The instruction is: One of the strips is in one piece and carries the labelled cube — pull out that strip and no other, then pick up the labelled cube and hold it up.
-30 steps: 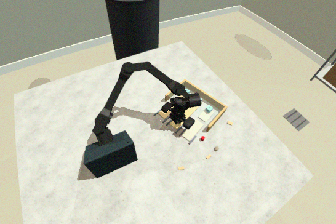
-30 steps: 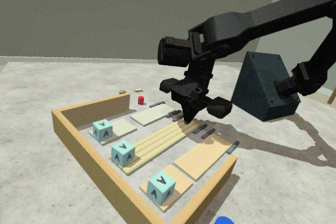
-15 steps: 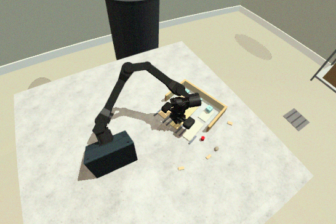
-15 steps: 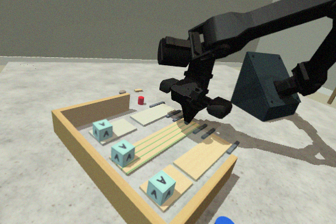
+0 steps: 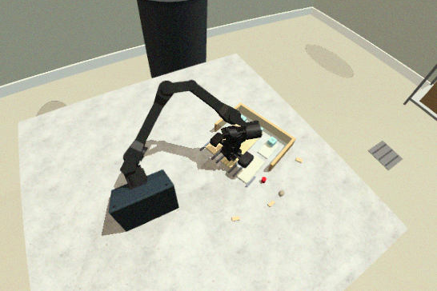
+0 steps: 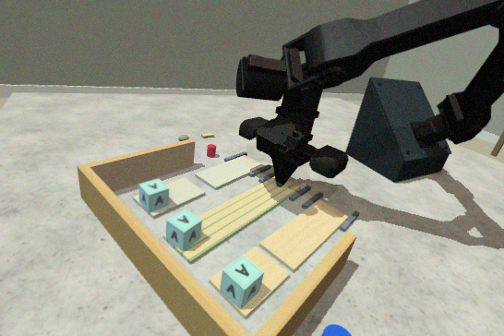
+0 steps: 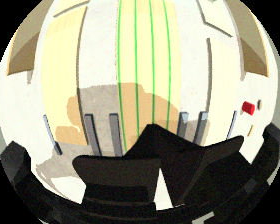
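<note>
Since my gripper (image 6: pixel 282 178) is pressed tip-down onto the near end of the green-lined strip (image 6: pixel 233 218), the whole of the coming pull turns on how that strip lies from me: it runs straight away from my fingertips, its long axis pointing from the open side of the wooden tray (image 6: pixel 121 225) toward the far wall. In the wrist view the green lines climb straight up the middle of the picture, so the strip is in line with my hand, not skewed. My fingers are clenched fully together with nothing between them; I judge I am bearing down on the strip's end, not pinching it, though I cannot make out the contact itself. The labelled cube (image 6: pixel 184 229) I want sits at the far end of this strip, well apart from my tips, close to the tray's far wall. This middle strip looks unbroken along its length, while the pale strip (image 6: pixel 228 171) and the tan strip (image 6: pixel 300 234) on either side each show a gap, with their own cubes on separate short pieces. A drag should run back along the long axis toward my base (image 6: pixel 392 133), keeping clear of the dark tabs (image 6: pixel 306 196) beside me.
</note>
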### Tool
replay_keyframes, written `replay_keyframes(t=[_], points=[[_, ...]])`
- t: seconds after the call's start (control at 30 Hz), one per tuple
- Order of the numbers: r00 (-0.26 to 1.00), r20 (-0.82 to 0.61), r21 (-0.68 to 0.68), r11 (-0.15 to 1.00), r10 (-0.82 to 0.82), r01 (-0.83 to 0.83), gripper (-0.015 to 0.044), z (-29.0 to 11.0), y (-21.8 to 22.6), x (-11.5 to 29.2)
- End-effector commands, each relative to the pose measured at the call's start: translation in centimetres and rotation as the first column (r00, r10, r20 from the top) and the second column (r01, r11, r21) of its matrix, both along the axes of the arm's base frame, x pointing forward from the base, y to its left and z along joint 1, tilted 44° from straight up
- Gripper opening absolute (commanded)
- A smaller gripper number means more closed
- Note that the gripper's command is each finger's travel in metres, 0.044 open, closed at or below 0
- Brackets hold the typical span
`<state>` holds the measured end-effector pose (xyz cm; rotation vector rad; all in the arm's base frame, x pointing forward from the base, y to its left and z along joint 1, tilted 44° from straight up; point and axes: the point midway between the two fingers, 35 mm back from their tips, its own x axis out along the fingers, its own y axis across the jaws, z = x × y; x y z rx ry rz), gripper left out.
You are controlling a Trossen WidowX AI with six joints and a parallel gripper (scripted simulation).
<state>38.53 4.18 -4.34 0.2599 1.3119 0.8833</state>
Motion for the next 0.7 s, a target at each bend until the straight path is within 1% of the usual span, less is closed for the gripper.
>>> replay_keyframes(t=[0.0,0.37,0.67], points=[[1.0,-0.007,0.007,1.0,-0.001,0.001,0.0,-0.2,0.3,-0.1],[1.0,-0.007,0.007,1.0,-0.001,0.001,0.0,-0.3,0.4,-0.1],[1.0,-0.008,0.006,1.0,-0.001,0.001,0.0,-0.7,-0.1,-1.2]])
